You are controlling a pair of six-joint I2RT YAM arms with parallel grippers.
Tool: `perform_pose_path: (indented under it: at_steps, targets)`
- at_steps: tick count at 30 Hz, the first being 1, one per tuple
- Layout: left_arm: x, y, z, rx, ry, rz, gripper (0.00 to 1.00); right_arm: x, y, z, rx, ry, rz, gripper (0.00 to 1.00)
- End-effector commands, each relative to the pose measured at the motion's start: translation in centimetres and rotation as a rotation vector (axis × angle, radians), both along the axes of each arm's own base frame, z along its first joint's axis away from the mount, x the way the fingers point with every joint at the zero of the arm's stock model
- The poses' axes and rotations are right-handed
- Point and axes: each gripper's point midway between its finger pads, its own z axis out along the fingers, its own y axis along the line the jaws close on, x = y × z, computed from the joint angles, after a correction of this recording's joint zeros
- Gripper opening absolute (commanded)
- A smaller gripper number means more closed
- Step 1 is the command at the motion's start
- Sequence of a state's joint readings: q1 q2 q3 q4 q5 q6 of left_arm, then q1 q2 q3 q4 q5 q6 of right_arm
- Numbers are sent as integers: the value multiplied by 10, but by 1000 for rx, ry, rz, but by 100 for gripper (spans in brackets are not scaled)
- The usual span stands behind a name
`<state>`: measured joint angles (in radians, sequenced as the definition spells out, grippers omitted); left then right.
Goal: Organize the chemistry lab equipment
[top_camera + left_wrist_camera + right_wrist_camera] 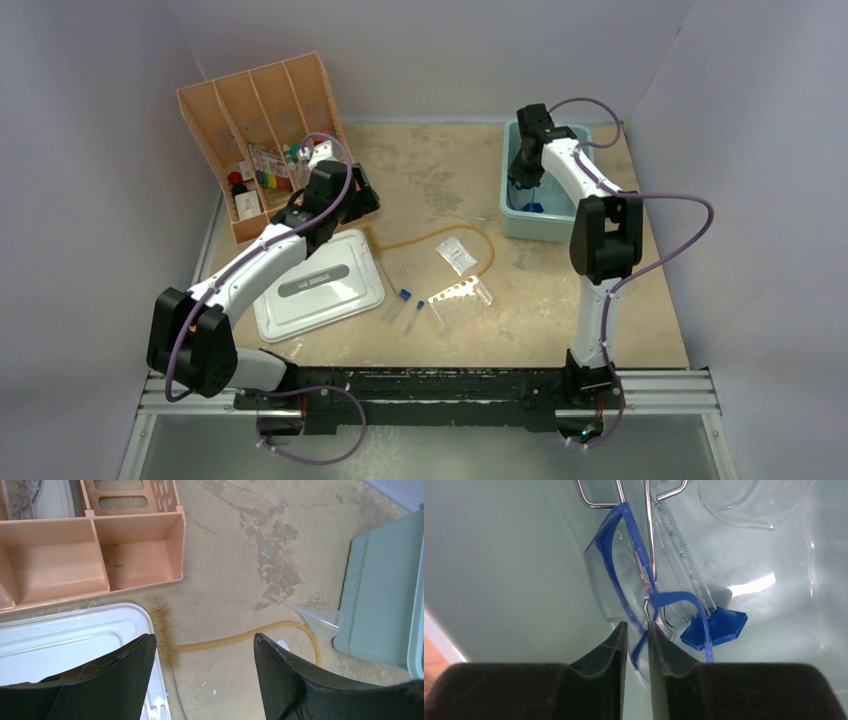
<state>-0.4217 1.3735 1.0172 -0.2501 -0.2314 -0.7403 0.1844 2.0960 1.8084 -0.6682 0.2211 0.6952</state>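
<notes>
My right gripper (637, 626) is down inside the teal bin (560, 228), shut on the blue-framed clear goggles (616, 565). Metal scissor-handled forceps (649, 545) and a clear graduated tube on a blue base (716, 627) lie beside the goggles. My left gripper (204, 640) is open and empty above the table, near the orange organizer (262, 100). Below it lie the tan rubber tube (230, 639) and a bristle brush (165, 632). Two blue-capped test tubes (398, 300), a clear holed rack (462, 295) and a small packet (456, 254) lie mid-table.
The large grey lid (315, 285) lies flat just left of the test tubes, under my left arm. A clear funnel (320, 617) lies against the bin's outer wall (380, 605). The organizer holds several small items in its near compartments.
</notes>
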Motion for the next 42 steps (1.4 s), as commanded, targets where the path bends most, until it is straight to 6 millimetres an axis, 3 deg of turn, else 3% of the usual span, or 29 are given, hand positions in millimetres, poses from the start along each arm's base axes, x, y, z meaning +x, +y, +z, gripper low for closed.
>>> perform_pose_path:
  at_steps: [1,7,15,20,24,29,34,36,39,42]
  targets:
    - [16,-4,32,-32,-88,1,71,13,5,16,26,-43,-13,28]
    - [16,-3,32,-29,-87,0,71,14,4,58,24,-120,9,42]
    - [15,-3,35,-30,-92,-4,71,7,-5,124,-48,-264,112,45]
    - [14,-1,38,-30,-96,4,71,-1,27,147,-71,-338,343,47]
    - [13,0,40,-43,-88,20,71,-18,84,157,-72,-383,608,52]
    - [12,2,46,-62,-84,46,70,-57,154,144,-74,-393,921,55]
    - [10,16,47,-46,-81,127,69,-93,196,107,16,-319,1054,56]
    - [6,33,47,-22,-79,213,69,-106,210,92,38,-294,1090,55]
    - [-2,60,54,18,-102,342,68,-129,238,68,105,-269,1179,47]
    - [-8,80,71,56,-166,405,68,-157,273,45,253,-265,1305,33]
